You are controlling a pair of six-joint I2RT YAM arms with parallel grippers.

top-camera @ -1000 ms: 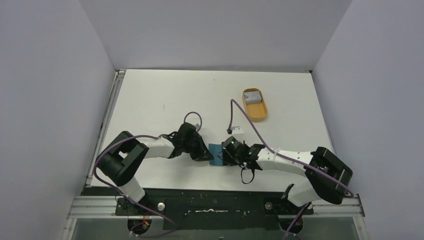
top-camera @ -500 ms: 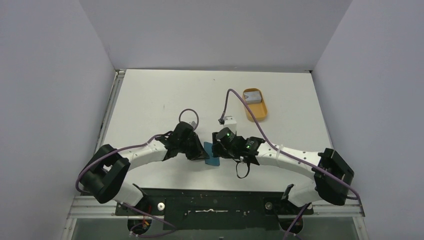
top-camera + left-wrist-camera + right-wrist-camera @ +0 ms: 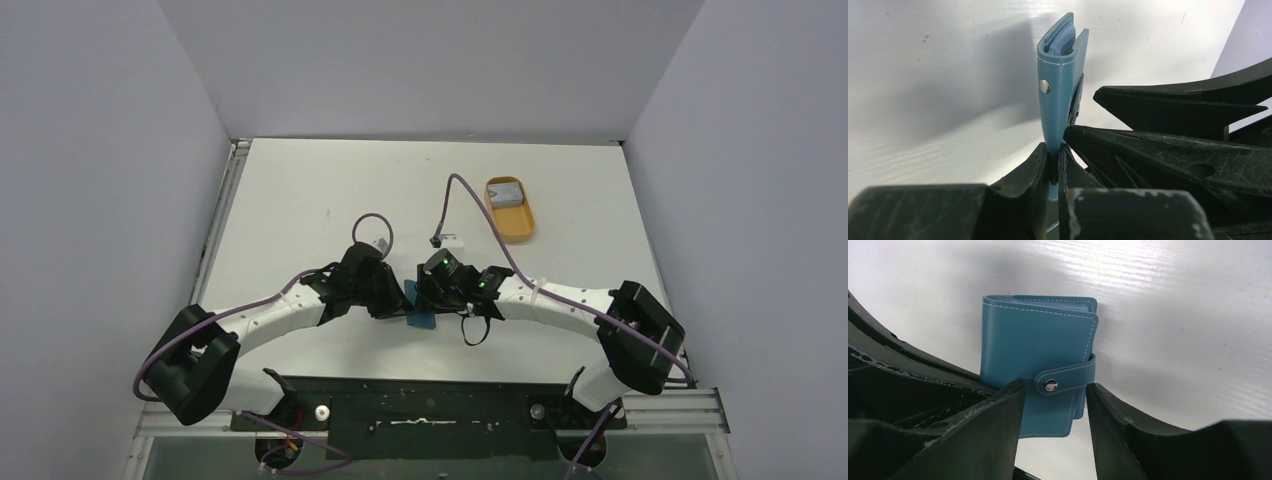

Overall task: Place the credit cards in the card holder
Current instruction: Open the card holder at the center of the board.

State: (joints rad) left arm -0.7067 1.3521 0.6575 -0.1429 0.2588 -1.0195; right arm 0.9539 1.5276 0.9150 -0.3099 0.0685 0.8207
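The teal-blue card holder (image 3: 1060, 85) stands on edge above the table, its snap tab fastened, with my left gripper (image 3: 1054, 161) shut on its lower edge. In the right wrist view the card holder (image 3: 1038, 345) faces me, and my right gripper (image 3: 1054, 390) is open with one finger on each side of the snap tab. From above, the card holder (image 3: 421, 318) shows between the left gripper (image 3: 398, 300) and the right gripper (image 3: 426, 296), near the table's front. Grey credit cards (image 3: 506, 192) lie in the orange tray, far from both grippers.
The orange oval tray (image 3: 520, 232) sits at the back right of the white table. A purple cable with a white plug (image 3: 452, 240) arches over the right arm. Grey walls close the table on three sides.
Both arms have swung left and risen a little, carrying the card holder a little left. The right gripper has kept close against it.
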